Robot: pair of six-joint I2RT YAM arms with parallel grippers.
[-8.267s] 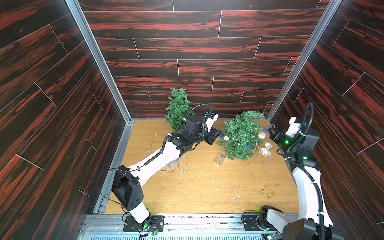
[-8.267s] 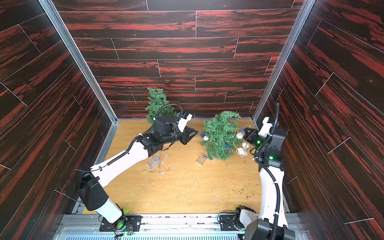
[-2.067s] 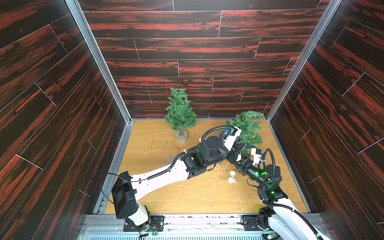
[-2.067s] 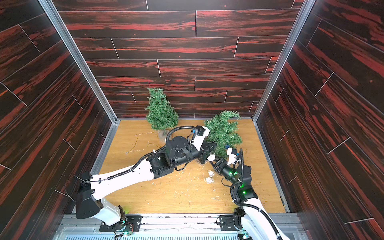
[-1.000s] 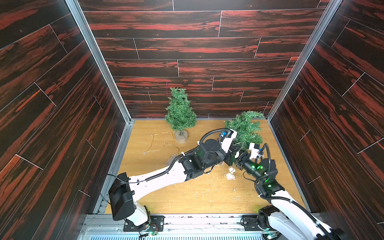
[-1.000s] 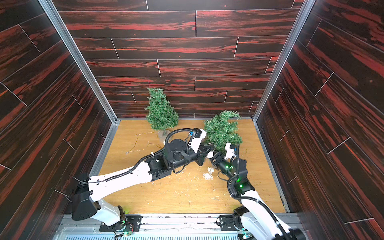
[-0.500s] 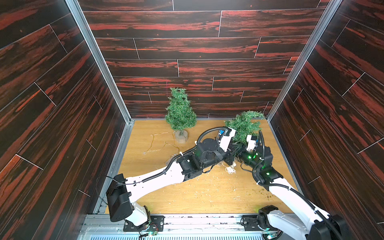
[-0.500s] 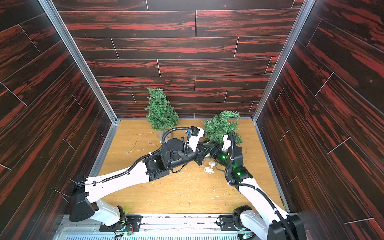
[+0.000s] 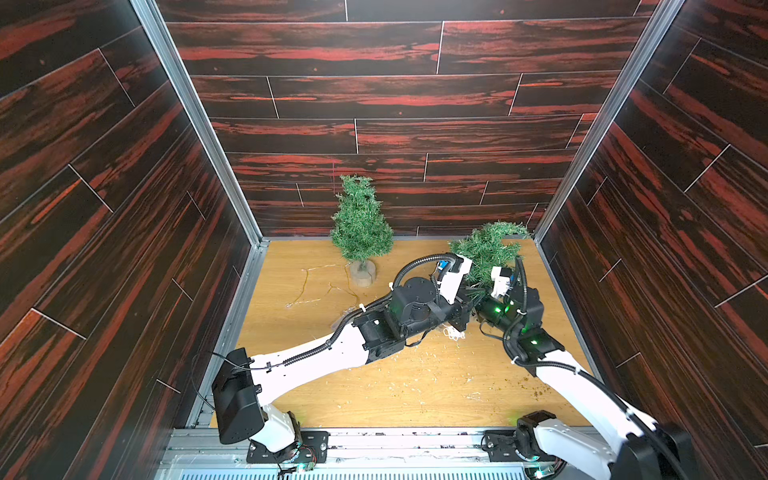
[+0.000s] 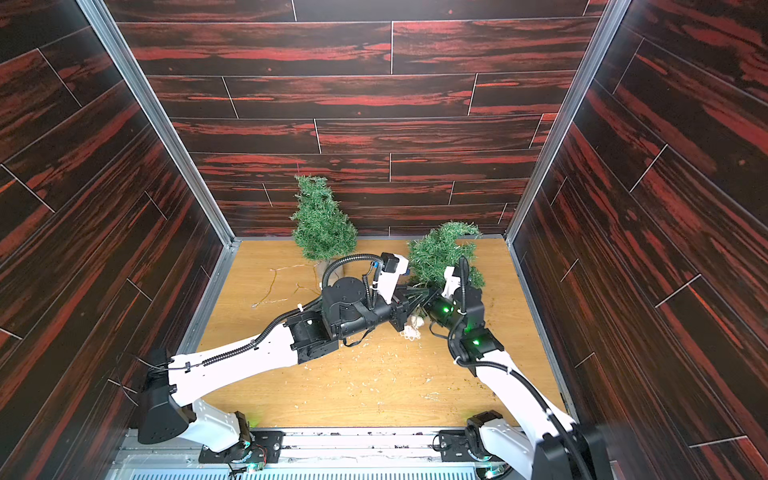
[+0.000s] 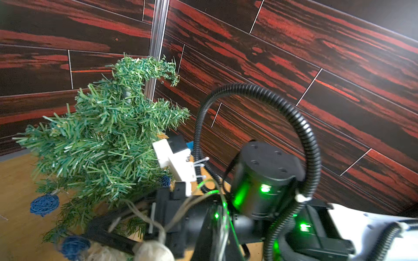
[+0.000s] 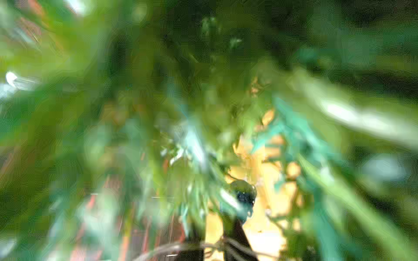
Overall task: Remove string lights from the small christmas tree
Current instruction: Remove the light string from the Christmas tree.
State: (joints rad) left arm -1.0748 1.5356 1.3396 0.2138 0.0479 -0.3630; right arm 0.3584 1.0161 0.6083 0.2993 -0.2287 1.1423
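Observation:
The small christmas tree [image 9: 487, 248] leans at the back right, also in the left wrist view [image 11: 101, 140]. Its string lights carry blue woven balls [image 11: 44, 204] and a white ball [image 11: 153, 250] on a pale wire [image 11: 192, 201]. My left gripper [image 9: 465, 320] is shut on that wire [image 11: 217, 237]. White balls [image 10: 411, 328] dangle under it. My right gripper [image 12: 214, 221] is buried in the low branches [image 9: 476, 293], fingers [image 12: 235, 237] drawn close on the wire beside a blue ball [image 12: 244, 196]. Needles blur the pinch.
A second tree [image 9: 361, 226] stands upright on a wood slice [image 9: 363, 274] at the back centre. Another thin wire strand [image 9: 316, 286] lies on the floor to its left. Both arms cross in front of the leaning tree. The dark walls [image 9: 623, 257] close in tightly.
My right gripper pushed forward into the leaning tree's low branches and its jaws opened a little. The left gripper closed on the wire and shifted slightly towards the back.

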